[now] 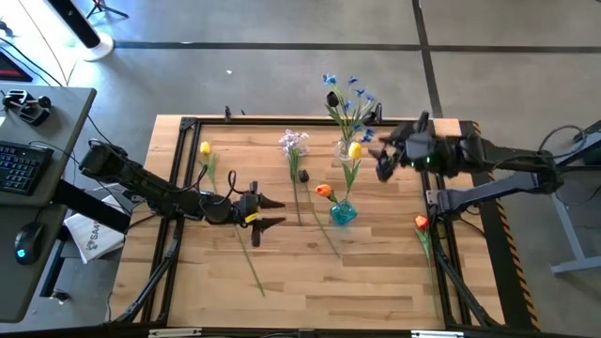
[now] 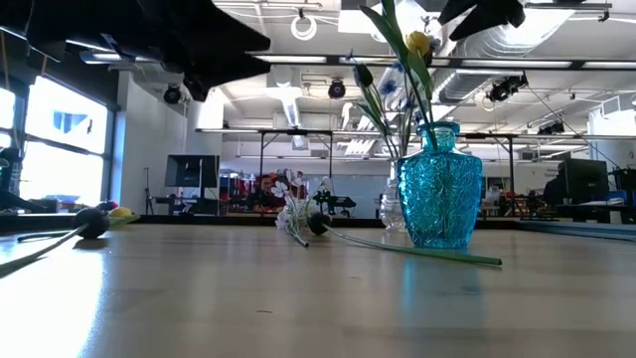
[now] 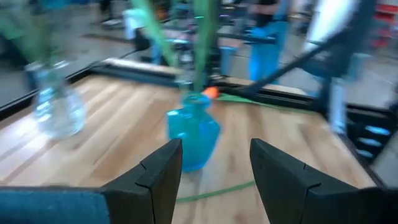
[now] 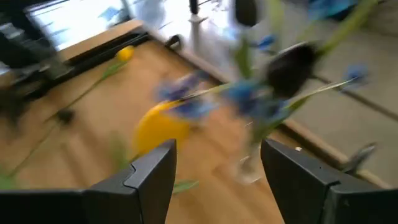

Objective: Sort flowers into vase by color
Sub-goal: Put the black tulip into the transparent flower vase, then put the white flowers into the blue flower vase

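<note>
**Right gripper released beside the vases, left moving over mid-table**

Right gripper (image 1: 383, 161) hangs by the clear vase (image 1: 344, 148) at the table's (image 1: 376, 282) far side, jaws spread, nothing between them. In its wrist view a yellow flower (image 4: 163, 127) sits just ahead of the fingers (image 4: 152, 174). That yellow head (image 1: 355, 149) stands on its stem in the blue vase (image 1: 343, 213). Blue flowers (image 1: 352, 92) and a near-black one (image 1: 331, 99) are in the clear vase.

Left gripper (image 1: 272, 212) is well above the middle-left, jaws parted, empty, facing the blue vase.

Loose on the table: yellow flower (image 1: 206, 149) far left, lilac-white (image 1: 293, 141) centre, near-black (image 1: 324, 191) beside the blue vase, orange-red (image 1: 421, 222) at the right edge.
</note>
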You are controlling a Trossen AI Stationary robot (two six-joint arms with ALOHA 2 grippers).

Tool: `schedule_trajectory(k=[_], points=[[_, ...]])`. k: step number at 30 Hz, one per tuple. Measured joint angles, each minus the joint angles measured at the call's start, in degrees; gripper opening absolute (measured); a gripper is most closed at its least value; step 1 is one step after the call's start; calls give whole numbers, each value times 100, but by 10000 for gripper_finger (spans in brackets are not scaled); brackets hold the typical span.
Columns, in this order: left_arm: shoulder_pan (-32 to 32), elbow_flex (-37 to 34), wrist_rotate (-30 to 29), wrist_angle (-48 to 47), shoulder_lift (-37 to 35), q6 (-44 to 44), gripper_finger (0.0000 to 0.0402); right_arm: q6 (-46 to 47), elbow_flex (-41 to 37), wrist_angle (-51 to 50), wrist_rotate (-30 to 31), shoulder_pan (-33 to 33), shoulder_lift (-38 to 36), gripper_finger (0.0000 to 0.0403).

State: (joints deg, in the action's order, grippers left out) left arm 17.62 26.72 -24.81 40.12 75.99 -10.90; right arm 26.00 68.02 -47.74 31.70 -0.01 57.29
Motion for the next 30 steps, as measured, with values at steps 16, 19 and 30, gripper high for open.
schedule_trajectory(k=[16, 19, 30], points=[[-1566, 992, -47, -3258, 666, -1744, 162, 2466, -1891, 1580, 1748, 3045, 1046, 231], [-1617, 1237, -10, -3279, 1157, -1844, 161, 2612, -2200, 2294, 2170, 3353, 1369, 231], [-2082, 2317, 727, -3927, 2358, -1954, 184, 2653, -2471, 3156, 3199, 3869, 1965, 231]])
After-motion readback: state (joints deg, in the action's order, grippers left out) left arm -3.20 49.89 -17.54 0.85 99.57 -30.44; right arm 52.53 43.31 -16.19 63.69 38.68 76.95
